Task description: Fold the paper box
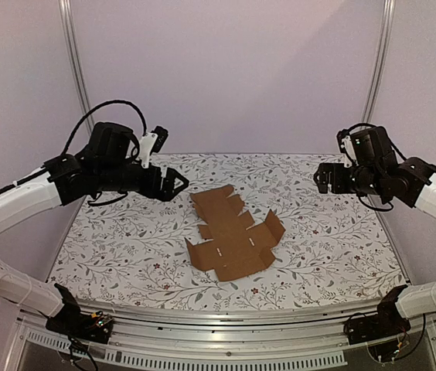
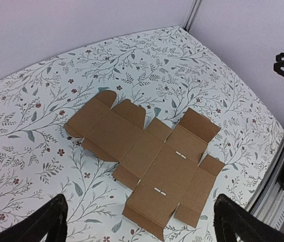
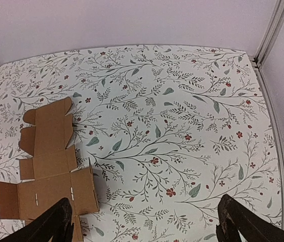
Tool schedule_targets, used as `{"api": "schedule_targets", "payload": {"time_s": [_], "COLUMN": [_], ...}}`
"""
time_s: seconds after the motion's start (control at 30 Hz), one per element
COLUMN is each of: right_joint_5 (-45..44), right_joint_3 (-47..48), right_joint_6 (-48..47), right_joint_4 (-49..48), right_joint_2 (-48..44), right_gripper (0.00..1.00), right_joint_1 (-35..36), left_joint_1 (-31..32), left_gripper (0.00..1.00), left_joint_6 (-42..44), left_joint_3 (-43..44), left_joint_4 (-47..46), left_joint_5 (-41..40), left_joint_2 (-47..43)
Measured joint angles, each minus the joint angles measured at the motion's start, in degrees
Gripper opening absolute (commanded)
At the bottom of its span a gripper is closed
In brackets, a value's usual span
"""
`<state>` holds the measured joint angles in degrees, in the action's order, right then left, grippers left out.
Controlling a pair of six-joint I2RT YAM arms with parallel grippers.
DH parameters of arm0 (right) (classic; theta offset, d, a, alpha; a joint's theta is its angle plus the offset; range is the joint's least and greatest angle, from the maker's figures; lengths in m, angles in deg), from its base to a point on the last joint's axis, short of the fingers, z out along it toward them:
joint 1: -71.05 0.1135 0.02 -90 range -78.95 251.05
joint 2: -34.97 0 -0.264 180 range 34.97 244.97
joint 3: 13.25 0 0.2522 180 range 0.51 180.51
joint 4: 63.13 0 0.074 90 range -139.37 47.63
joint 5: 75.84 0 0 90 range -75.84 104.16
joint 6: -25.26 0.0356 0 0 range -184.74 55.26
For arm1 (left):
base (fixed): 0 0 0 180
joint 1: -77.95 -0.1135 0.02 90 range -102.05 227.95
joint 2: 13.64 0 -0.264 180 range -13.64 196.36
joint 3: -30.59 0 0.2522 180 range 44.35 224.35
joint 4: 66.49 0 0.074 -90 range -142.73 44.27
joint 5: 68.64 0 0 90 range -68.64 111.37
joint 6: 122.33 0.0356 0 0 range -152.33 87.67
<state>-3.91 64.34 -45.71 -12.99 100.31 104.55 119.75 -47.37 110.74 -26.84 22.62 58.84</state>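
Note:
The paper box (image 1: 231, 229) is a flat brown die-cut sheet lying unfolded near the middle of the flowered table, some flaps slightly raised. It fills the centre of the left wrist view (image 2: 147, 156) and the lower left of the right wrist view (image 3: 46, 171). My left gripper (image 1: 173, 184) hovers high above the table to the sheet's left, open and empty; its dark fingertips (image 2: 41, 224) frame the sheet from above. My right gripper (image 1: 322, 178) hangs high at the right, well away from the sheet, open with nothing between its fingers (image 3: 247, 224).
The table (image 1: 334, 247) carries a white cloth with a leaf and flower print. Pale walls with metal corner posts (image 1: 75, 54) close the back and sides. An aluminium rail (image 1: 226, 340) runs along the near edge.

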Motion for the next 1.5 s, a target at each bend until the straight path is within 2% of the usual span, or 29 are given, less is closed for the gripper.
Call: {"api": "schedule_targets", "payload": {"time_s": [0.37,0.57,0.7,0.87,1.03,1.3,1.5], "right_joint_5": [3.0,8.0,12.2,16.6,22.1,25.7,26.6], "right_joint_3": [-3.1,-6.7,-10.3,-13.8,-18.1,-18.3,-17.9], "right_joint_6": [-2.3,-1.6,1.2,6.0,13.1,20.0,22.1], "right_joint_4": [3.5,4.3,4.3,1.5,-5.4,-13.9,-17.7], "right_joint_2": [-3.7,-3.8,-3.4,0.0,6.1,17.8,23.1], "right_gripper": [0.99,0.99,0.97,0.9,0.84,0.73,0.58], "right_joint_1": [0.0,0.1,2.7,6.9,8.4,10.8,10.8], "left_joint_1": [0.1,0.1,0.2,0.2,0.2,0.5,0.5], "left_gripper": [0.99,1.0,1.0,1.0,1.0,0.99,1.0], "left_joint_6": [-2.8,-3.8,-4.3,-5.2,-5.8,-6.3,-6.5], "left_joint_3": [-3.4,-4.7,-6.0,-7.1,-7.9,-10.3,-10.9], "left_joint_4": [-1.9,-2.8,-3.0,-3.7,-4.1,-4.0,-4.0], "left_joint_5": [1.1,1.1,1.3,2.2,3.1,3.6,3.7], "left_joint_2": [-1.6,-2.3,-3.7,-4.4,-4.5,-7.0,-9.5]}}
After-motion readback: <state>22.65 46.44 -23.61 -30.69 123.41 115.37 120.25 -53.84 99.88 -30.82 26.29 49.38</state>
